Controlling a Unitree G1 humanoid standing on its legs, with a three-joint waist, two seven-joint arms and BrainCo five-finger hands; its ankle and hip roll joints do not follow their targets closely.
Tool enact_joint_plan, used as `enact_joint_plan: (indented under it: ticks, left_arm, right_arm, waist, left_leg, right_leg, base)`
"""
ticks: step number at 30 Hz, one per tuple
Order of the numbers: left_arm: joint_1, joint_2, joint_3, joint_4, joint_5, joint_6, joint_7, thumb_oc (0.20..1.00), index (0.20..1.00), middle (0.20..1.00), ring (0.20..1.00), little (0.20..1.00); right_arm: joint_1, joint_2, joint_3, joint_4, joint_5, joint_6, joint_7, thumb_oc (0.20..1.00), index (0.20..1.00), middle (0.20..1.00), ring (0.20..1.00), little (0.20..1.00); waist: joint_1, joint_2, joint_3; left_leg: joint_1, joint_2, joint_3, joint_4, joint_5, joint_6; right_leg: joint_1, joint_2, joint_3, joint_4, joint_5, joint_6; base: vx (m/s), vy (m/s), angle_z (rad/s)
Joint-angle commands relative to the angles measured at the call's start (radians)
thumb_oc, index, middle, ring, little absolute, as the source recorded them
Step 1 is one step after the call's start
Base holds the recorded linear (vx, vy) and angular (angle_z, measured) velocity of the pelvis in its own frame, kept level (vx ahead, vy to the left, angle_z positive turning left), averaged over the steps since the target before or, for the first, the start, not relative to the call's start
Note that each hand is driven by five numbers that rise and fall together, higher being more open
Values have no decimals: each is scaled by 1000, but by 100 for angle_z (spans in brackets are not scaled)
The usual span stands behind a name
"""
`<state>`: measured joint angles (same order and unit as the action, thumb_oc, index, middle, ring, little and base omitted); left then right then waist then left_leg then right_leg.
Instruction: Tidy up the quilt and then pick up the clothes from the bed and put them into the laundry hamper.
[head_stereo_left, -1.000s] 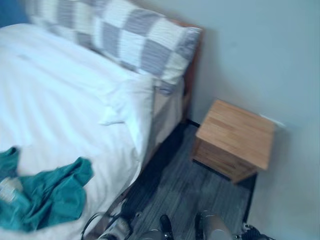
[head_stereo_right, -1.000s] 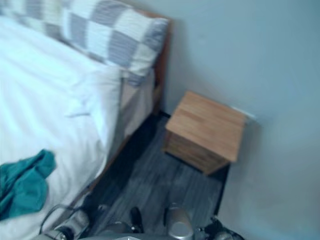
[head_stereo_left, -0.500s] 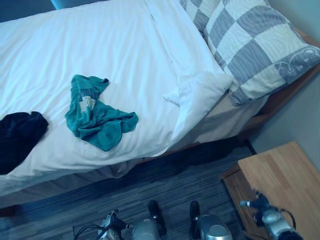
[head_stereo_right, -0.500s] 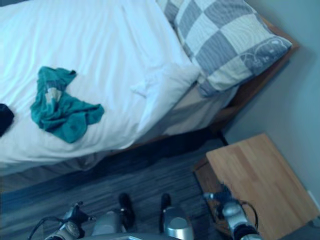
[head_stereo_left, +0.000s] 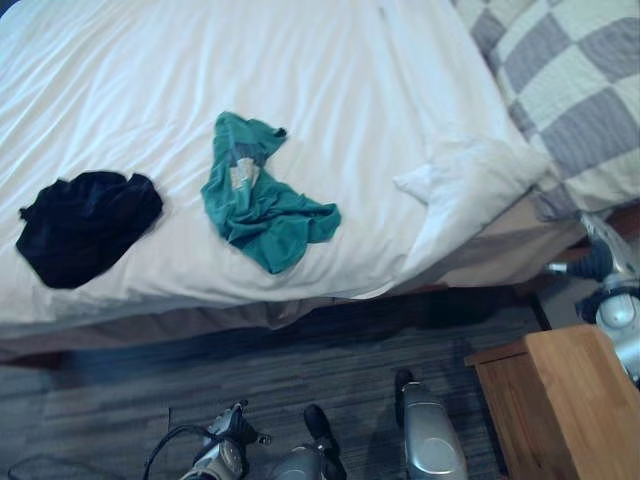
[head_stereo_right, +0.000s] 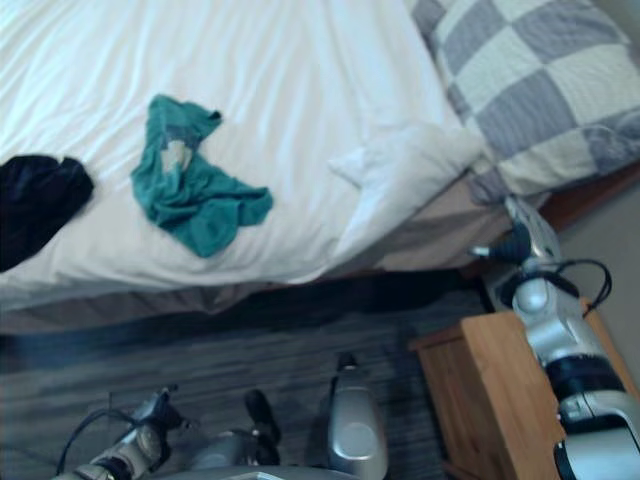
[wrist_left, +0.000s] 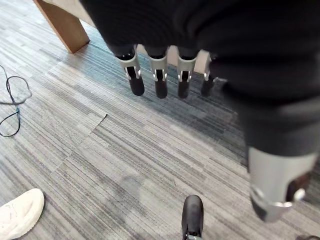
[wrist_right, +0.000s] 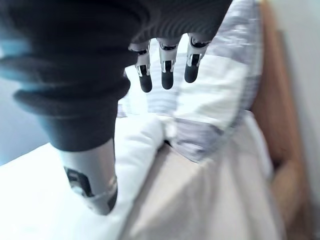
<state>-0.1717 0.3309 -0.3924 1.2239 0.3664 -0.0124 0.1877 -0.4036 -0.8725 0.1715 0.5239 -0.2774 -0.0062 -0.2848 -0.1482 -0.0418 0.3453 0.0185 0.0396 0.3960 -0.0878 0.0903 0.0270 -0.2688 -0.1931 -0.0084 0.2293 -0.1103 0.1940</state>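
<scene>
Right hand (wrist_right: 100, 60) (fingers slack) by bed's edge

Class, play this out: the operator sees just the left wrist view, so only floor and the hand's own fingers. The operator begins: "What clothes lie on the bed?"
Observer: A teal garment lies crumpled on the white quilt.
Operator: Anything else to collect?
Observer: A black garment lies apart from it, further to the robot's left.
Operator: Where's the right hand?
Observer: The right hand hangs by the bed's edge below the checked pillow, fingers straight, holding nothing.
</scene>
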Motion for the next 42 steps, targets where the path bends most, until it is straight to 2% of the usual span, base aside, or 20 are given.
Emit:
enact_joint_plan:
  ticks: [1,5,8,9,11,12,14,21,24,25,26,27,28,29,30,32,36,39,41,42]
  left_arm:
    - [-12,45,-6,-25,-6,-22,32,1000,1000,1000,1000,1000]
    - [-12,52,-12,-31,-44,-43,45,1000,1000,1000,1000,1000]
    - [-9,35,-34,-26,-51,-53,63,1000,1000,1000,1000,1000]
    - [-17,22,-57,-25,-46,-55,66,1000,1000,1000,1000,1000]
    - [-20,15,-69,-26,-46,-58,69,1000,1000,1000,1000,1000]
    - [-20,7,-76,-25,-45,-57,70,1000,1000,1000,1000,1000]
    - [-27,-14,-92,-26,-49,-60,71,1000,1000,1000,1000,1000]
    - [-21,-55,-88,-20,-59,-53,66,1000,1000,1000,1000,1000]
    - [-12,-70,-46,-8,-32,-32,56,1000,1000,1000,1000,1000]
    - [-11,-69,-48,-8,-32,-32,56,1000,1000,1000,1000,1000]
    - [-6,-67,-27,3,-12,-22,49,1000,1000,1000,1000,1000]
    - [-6,-66,-29,3,-12,-22,49,1000,1000,1000,1000,1000]
    - [-6,-66,-21,9,-4,-18,47,1000,1000,1000,1000,1000]
    - [-1,-69,-8,19,7,-9,44,1000,1000,1000,1000,1000]
    - [-1,-68,-9,19,7,-9,44,1000,1000,1000,1000,1000]
    - [6,-77,2,33,9,6,45,1000,1000,1000,1000,1000]
    - [15,-76,23,36,0,18,38,1000,1000,1000,1000,1000]
    - [32,-83,51,24,-13,27,47,1000,1000,1000,1000,1000]
    - [38,-88,54,20,-13,31,54,1000,1000,1000,1000,1000]
    - [42,-102,58,18,-17,35,65,1000,1000,1000,1000,1000]
  right_arm:
    - [-175,-74,73,112,1,-2,-43,1000,1000,1000,1000,1000]
    - [-338,-54,165,200,26,-4,-40,1000,1000,1000,1000,1000]
    - [-510,-29,286,302,10,-7,-39,1000,1000,1000,1000,1000]
    - [-607,-13,361,362,1,-11,-35,1000,1000,1000,1000,1000]
    - [-640,3,393,380,-16,-13,-32,1000,1000,1000,1000,1000]
    - [-662,17,422,398,-27,-14,-30,479,479,479,479,479]
    - [-697,49,466,438,-51,-13,-28,200,200,200,200,200]
    - [-549,121,393,435,-33,-6,-28,200,200,200,200,200]
    - [-218,119,211,355,-13,-7,-24,200,200,200,200,200]
    - [-213,119,207,351,-14,-6,-24,200,200,200,200,200]
    - [-68,124,103,341,11,-4,-33,555,555,555,555,555]
    - [-65,124,100,339,10,-4,-33,555,555,555,555,555]
    - [-9,132,58,337,31,-3,-35,1000,1000,1000,1000,1000]
    - [108,168,-44,338,95,-1,-56,1000,1000,1000,1000,1000]
    - [110,168,-46,336,94,-1,-55,1000,1000,1000,1000,1000]
    - [244,268,-204,370,266,-14,-108,1000,1000,1000,1000,1000]
    - [347,351,-333,383,458,-40,-135,1000,1000,1000,1000,1000]
    - [463,378,-460,181,471,-52,-239,1000,1000,1000,1000,1000]
    - [489,387,-492,103,456,-51,-270,1000,1000,1000,1000,1000]
    - [490,384,-555,-5,442,-77,-351,1000,1000,1000,1000,1000]
  waist:
    - [20,-2,14]
    - [43,10,14]
    - [54,58,32]
    - [49,85,37]
    - [50,97,42]
    - [49,107,43]
    - [44,122,43]
    - [38,114,35]
    - [10,85,23]
    - [12,85,22]
    - [-4,70,21]
    - [-1,70,18]
    - [-10,64,17]
    - [-25,57,12]
    - [-22,57,10]
    - [-48,53,1]
    - [-68,49,-16]
    - [-81,46,-26]
    - [-81,46,-29]
    - [-81,47,-31]
  left_leg:
    - [37,86,-19,10,-103,-132]
    - [-6,73,-34,46,-96,-138]
    - [-39,77,-46,36,-68,-148]
    - [-51,85,-50,22,-52,-156]
    - [-55,89,-50,16,-45,-159]
    - [-57,92,-49,10,-40,-162]
    - [-60,104,-46,4,-28,-169]
    - [-45,128,-37,1,-22,-176]
    - [-18,141,-19,1,-36,-177]
    - [-17,141,-19,1,-37,-177]
    - [0,145,-8,1,-46,-177]
    - [-3,146,-6,1,-43,-178]
    - [6,148,1,1,-48,-178]
    - [21,152,11,1,-54,-178]
    - [18,153,13,1,-52,-179]
    - [39,153,22,1,-66,-175]
    - [57,153,29,1,-75,-175]
    - [73,153,32,1,-86,-174]
    - [75,153,31,1,-85,-173]
    - [77,151,27,1,-90,-171]
  right_leg:
    - [60,17,87,-152,81,44]
    - [57,-2,76,-203,130,31]
    - [42,9,64,-217,141,24]
    - [39,18,55,-230,144,19]
    - [36,19,49,-232,145,18]
    - [36,22,45,-235,143,16]
    - [38,32,37,-242,139,11]
    - [53,48,24,-234,132,1]
    - [77,47,16,-240,135,4]
    - [77,47,16,-240,135,4]
    - [89,46,15,-241,133,7]
    - [86,47,17,-242,136,6]
    - [93,45,15,-241,132,8]
    - [100,44,17,-239,130,9]
    - [97,45,19,-240,134,7]
    - [109,43,19,-237,127,10]
    - [120,42,21,-235,121,12]
    - [133,38,17,-230,113,13]
    - [134,36,16,-228,115,12]
    - [137,35,13,-225,112,12]
  base:
    - [99,-224,81]
    - [61,-181,32]
    - [41,-131,6]
    - [36,-113,-6]
    - [36,-46,3]
    - [42,-43,11]
    - [40,-27,-1]
    - [20,-2,-2]
    - [24,7,1]
    - [45,10,3]
    - [19,6,-5]
    - [45,11,-11]
    - [51,26,-17]
    - [51,26,-13]
    - [56,54,-10]
    - [54,61,-3]
    - [41,43,-6]
    - [36,46,4]
    - [13,36,12]
    - [24,56,8]
